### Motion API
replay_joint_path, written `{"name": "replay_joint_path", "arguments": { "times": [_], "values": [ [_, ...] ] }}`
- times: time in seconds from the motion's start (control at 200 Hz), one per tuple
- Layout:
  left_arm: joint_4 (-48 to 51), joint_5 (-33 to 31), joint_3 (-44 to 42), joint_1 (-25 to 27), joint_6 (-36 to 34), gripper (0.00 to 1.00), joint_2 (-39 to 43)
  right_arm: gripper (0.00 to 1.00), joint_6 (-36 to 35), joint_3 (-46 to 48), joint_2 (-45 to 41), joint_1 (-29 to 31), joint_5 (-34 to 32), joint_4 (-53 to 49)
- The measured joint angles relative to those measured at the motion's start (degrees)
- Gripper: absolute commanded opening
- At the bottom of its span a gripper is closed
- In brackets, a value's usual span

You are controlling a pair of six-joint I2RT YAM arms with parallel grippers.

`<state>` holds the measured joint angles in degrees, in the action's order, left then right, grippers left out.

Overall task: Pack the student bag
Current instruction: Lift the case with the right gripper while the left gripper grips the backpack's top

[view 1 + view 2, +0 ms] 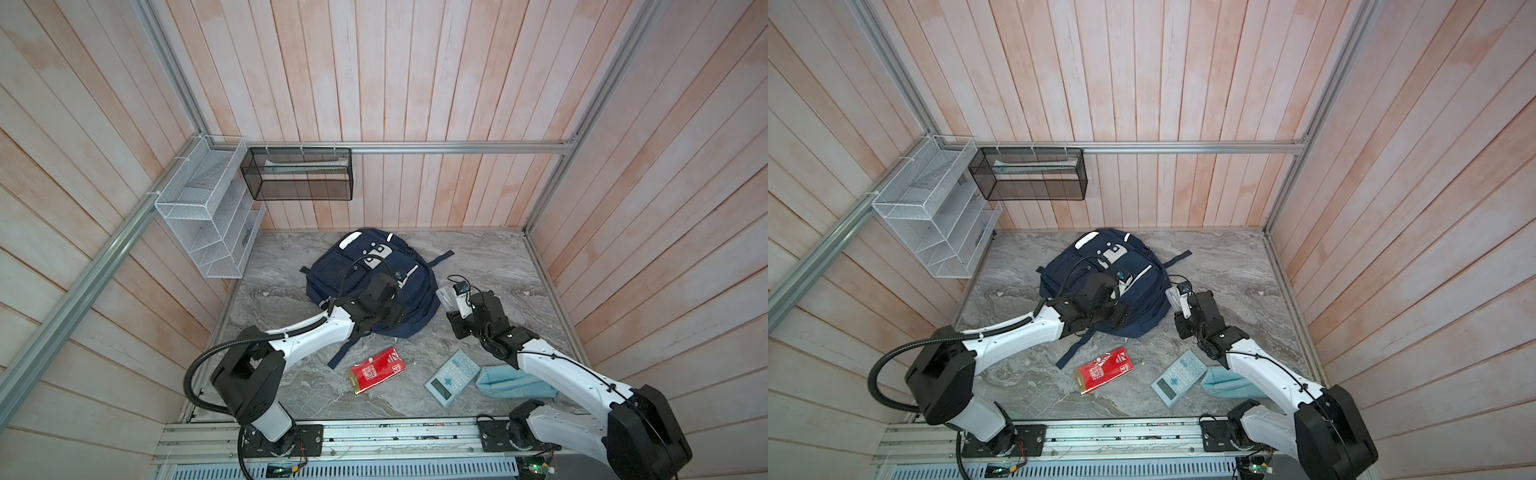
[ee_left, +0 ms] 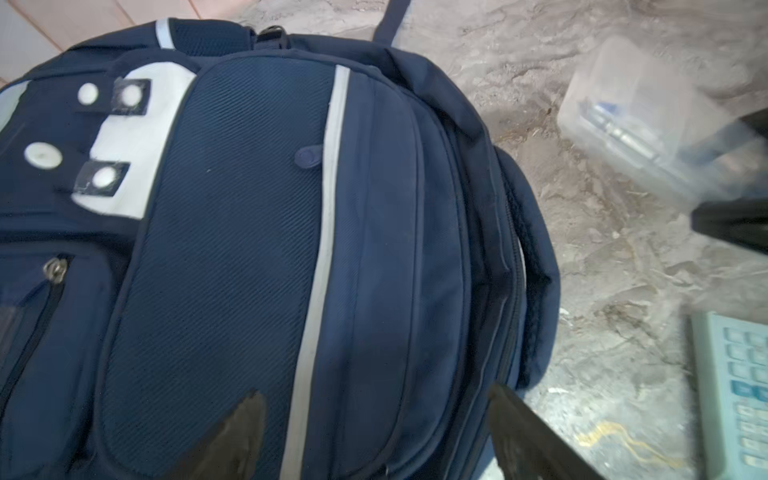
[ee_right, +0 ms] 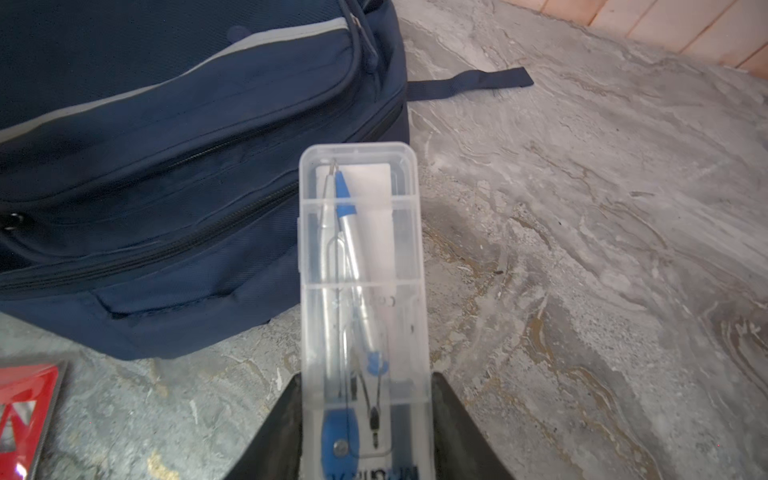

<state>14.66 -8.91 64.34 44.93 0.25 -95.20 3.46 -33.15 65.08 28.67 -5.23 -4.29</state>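
Left arm [image 1: 309,338]: shoulder at the lower left in both top views. The white forearm runs up and right to the black left wrist joint [image 1: 376,305] at mid-frame.

Left gripper [image 2: 376,388]: jaws spread wide, nothing between them. Both fingers [image 2: 241,432] enter from the bottom edge of the left wrist view.

Right arm [image 1: 559,372]: shoulder at the lower right. The forearm runs up and left to the right wrist joint [image 1: 486,320], right of centre.

Right gripper [image 3: 366,374]: jaws closed on the near end of a clear plastic case [image 3: 361,249], one finger on each long side, at bottom centre of the right wrist view.
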Motion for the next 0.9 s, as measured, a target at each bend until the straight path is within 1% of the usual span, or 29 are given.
{"name": "replay_joint_path", "arguments": {
  "times": [0.15,0.18,0.2,0.215,0.255,0.27,0.275,0.28,0.305,0.31,0.315,0.39,0.465,0.535,0.62,0.68,0.78,0.9],
  "values": [
    [2.3,-5.1,6.9,0.9,-3.1,0.82,-8.9,0.18,2.4,0.2,-1.4,-1.2,1.3,-0.3],
    [2.8,-5.8,7.8,0.9,-3.6,0.79,-10.2,0.17,2.6,0.3,-1.9,-1.4,1.4,-0.3],
    [3.0,-6.4,8.4,0.9,-3.9,0.74,-11.0,0.17,2.7,0.4,-2.4,-1.6,1.5,-0.3],
    [3.3,-6.8,8.9,0.9,-3.8,0.67,-11.6,0.16,2.8,0.5,-2.7,-1.7,1.5,-0.3],
    [4.2,-8.1,10.2,0.9,-4.3,0.42,-13.2,0.16,3.1,0.7,-3.4,-1.9,1.7,-0.2],
    [4.4,-8.4,10.6,0.9,-4.5,0.35,-13.6,0.16,3.1,0.8,-3.7,-1.9,1.7,-0.2],
    [4.5,-8.5,10.8,0.9,-4.5,0.30,-13.8,0.16,3.1,0.9,-3.8,-2.0,1.7,-0.2],
    [4.6,-8.7,11.0,0.9,-4.3,0.27,-14.0,0.16,3.2,0.9,-3.9,-2.0,1.8,-0.2],
    [5.2,-9.2,11.8,0.9,-4.6,0.05,-14.7,0.16,3.3,1.0,-4.2,-2.1,2.0,-0.1],
    [5.2,-9.3,11.9,0.9,-4.6,0.02,-14.8,0.16,3.3,1.0,-4.3,-2.1,2.1,-0.1],
    [5.4,-9.3,12.1,0.9,-4.5,0.00,-15.0,0.16,3.4,1.1,-4.3,-2.1,2.1,-0.1],
    [6.7,-9.9,13.9,1.3,-4.3,0.00,-16.0,0.16,3.7,1.4,-4.9,-2.1,3.3,0.5],
    [7.3,-9.6,14.4,1.0,-3.6,0.00,-15.3,0.16,4.1,1.5,-5.0,-2.1,5.0,1.1],
    [8.0,-5.6,14.4,-0.9,-1.5,0.00,-13.1,0.16,5.1,1.5,-5.0,-2.1,6.5,1.4],
    [8.5,2.5,14.4,-5.1,2.3,0.00,-8.0,0.16,7.1,1.3,-4.3,-2.1,8.5,1.4],
    [8.4,6.9,14.6,-8.0,4.5,0.00,-3.9,0.16,8.5,1.1,-3.1,-2.1,10.0,1.9],
    [8.7,10.9,16.6,-11.5,7.2,0.00,0.4,0.16,10.6,0.7,0.1,-1.6,12.2,3.9],
    [8.9,15.0,18.3,-12.5,9.6,0.00,0.7,0.16,12.5,-2.6,7.1,0.2,14.2,6.6]
  ]
}}
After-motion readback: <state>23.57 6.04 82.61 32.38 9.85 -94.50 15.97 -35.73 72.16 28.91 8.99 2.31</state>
